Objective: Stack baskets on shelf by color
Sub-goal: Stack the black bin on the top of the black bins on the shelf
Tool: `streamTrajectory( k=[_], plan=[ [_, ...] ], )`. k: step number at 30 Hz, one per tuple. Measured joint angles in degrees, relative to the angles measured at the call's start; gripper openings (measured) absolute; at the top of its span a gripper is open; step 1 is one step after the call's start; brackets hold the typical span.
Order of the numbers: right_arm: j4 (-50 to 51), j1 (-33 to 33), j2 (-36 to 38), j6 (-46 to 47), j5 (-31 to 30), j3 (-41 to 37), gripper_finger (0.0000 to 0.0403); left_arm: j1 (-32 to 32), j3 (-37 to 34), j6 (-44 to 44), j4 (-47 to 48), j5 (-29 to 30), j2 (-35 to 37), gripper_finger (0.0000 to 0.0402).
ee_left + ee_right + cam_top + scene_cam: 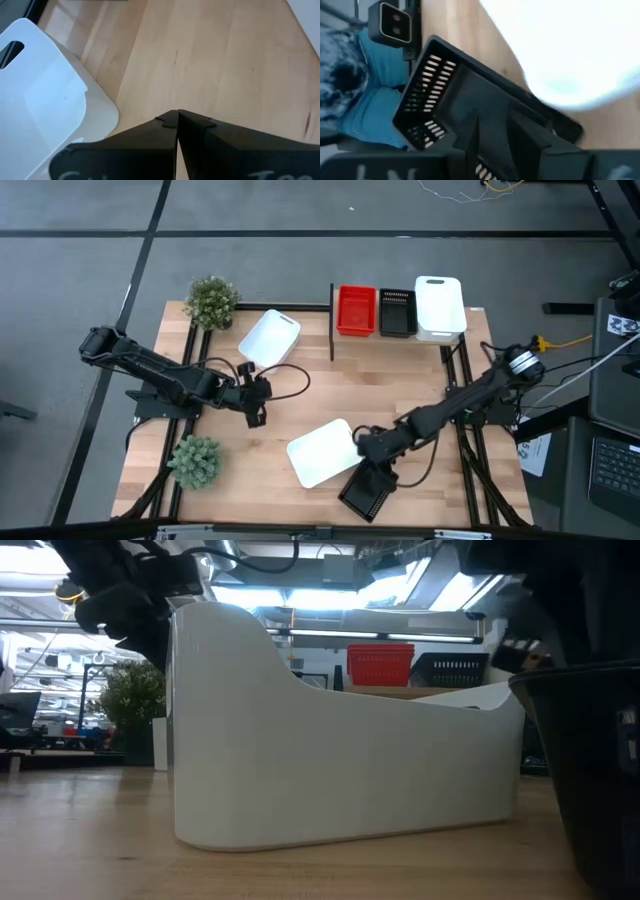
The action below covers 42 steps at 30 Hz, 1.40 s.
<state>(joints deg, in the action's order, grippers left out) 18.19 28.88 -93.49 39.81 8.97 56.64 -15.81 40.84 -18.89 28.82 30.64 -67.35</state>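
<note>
The right gripper is part open over a black mesh basket near the table's front edge, far from the shelf. The left gripper, fingers together, waits beside a white basket.

Pale wood tabletop, matt, fine straight grain. Smooth, faintly glossy plastic on the white baskets; slotted matt plastic on the black basket and red basket. Matt black gripper fingers. Thin black metal shelf posts.
</note>
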Motion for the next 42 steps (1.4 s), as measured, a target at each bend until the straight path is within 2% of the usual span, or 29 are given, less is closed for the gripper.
streamTrajectory(
  k=[6, 11, 14, 17, 22, 25, 31, 37, 39, 42],
  plan=[
    [3.64, -0.02, -5.30, -4.52, 0.13, 2.84, 0.0093, 0.14, 0.00, 0.01, 0.05, -0.05, 0.00, 0.0000],
    [13.79, -0.25, -6.87, -2.30, -0.17, 2.86, 0.0093, 0.12, 0.00, 0.01, 0.14, -0.08, 0.00, 0.0000],
    [20.82, -0.68, -6.95, -1.71, -3.38, 2.86, 0.0093, 0.12, 0.00, 0.01, 0.15, -0.07, 0.00, 0.0000],
    [27.18, -1.63, -6.95, -3.53, -8.93, 2.84, 0.0093, 0.12, 0.00, 0.03, 0.17, -0.07, 0.00, 0.0000],
    [34.21, -3.74, -6.95, -11.48, -23.18, 2.84, 0.0093, 0.12, 0.00, 0.01, 0.20, -0.07, 0.00, 0.0000],
    [35.36, -5.82, -6.95, -16.61, -31.10, 2.84, 0.0093, 0.12, 0.00, 0.04, 0.20, -0.07, 0.00, 0.0000],
    [35.84, -9.97, -6.89, -22.34, -40.92, 2.95, 0.0093, 0.12, 0.00, 0.04, 0.22, -0.05, 0.00, 0.0000],
    [45.83, -10.42, -5.05, -22.03, -39.58, 9.99, 0.0093, 0.12, 0.00, 0.04, 0.23, -0.05, 0.00, 0.0000],
    [46.87, -9.74, -3.71, -22.08, -35.69, 13.39, 0.0093, 0.13, 0.00, 0.04, 0.24, -0.01, 0.00, 0.0000],
    [45.45, -8.58, -1.44, -20.42, -26.50, 16.61, 0.0093, 0.12, 0.00, 0.01, 0.24, -0.01, 0.00, 0.0000]
  ],
)
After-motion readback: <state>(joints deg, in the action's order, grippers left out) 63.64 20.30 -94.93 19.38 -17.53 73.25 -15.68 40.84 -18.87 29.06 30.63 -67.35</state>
